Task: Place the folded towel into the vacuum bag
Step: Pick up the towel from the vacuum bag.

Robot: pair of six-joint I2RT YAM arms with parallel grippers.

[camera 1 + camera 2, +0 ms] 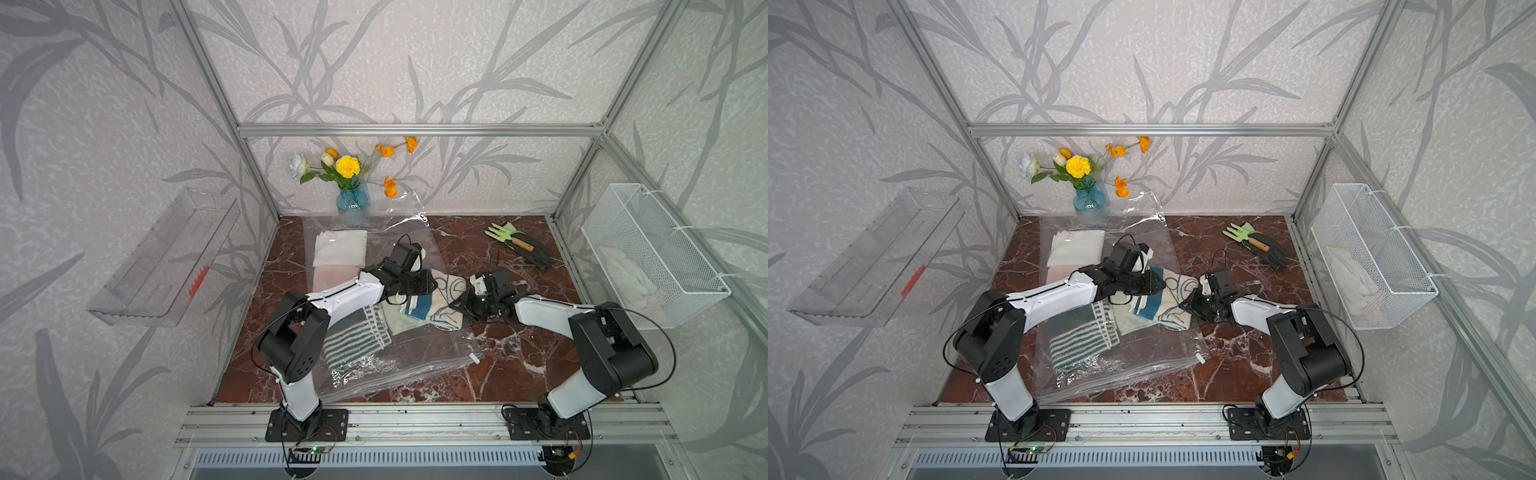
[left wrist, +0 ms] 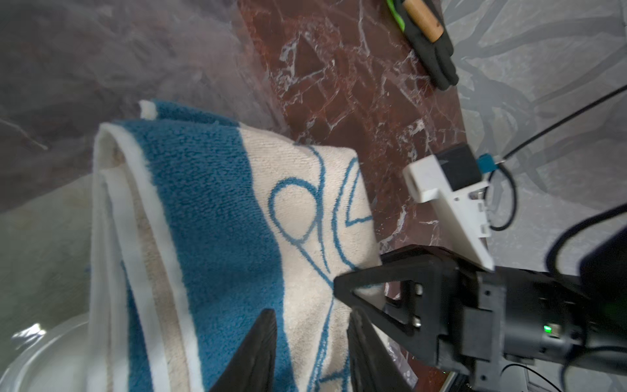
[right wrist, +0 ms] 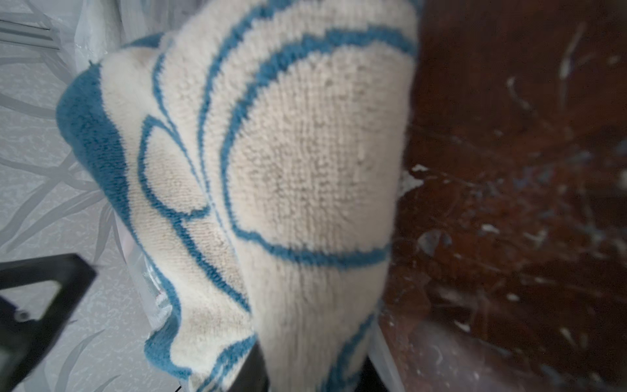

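Folded towel [image 1: 444, 291], cream with a blue band and blue line pattern, is at centre frame in both top views. It is held by the right gripper only and overlaps the right-hand edge of the vacuum bag [image 1: 415, 361]. The bag is spread flat on the marble tabletop [image 1: 519, 353], centre-left, with its slider clip [image 1: 473, 358] at the lower right corner. A striped towel [image 1: 353, 345] and a white towel [image 1: 340, 247] show through the film, so they are apparently inside. Left gripper [image 2: 312, 349]: in the left wrist view its fingers straddle the folded cloth but are not clamped on the blue-banded end. Right gripper [image 3: 312, 373]: in the right wrist view the cream end is pinched between its fingers at bottom of frame. Cannot tell whether the towel sits under the top film or over it. Judged step: right-handed carry, feeding the towel toward the bag. The next move calls for a way under the top film. Both arms should then travel left in frame together, low, so the fold holds, and let go only once the cloth is well inside.
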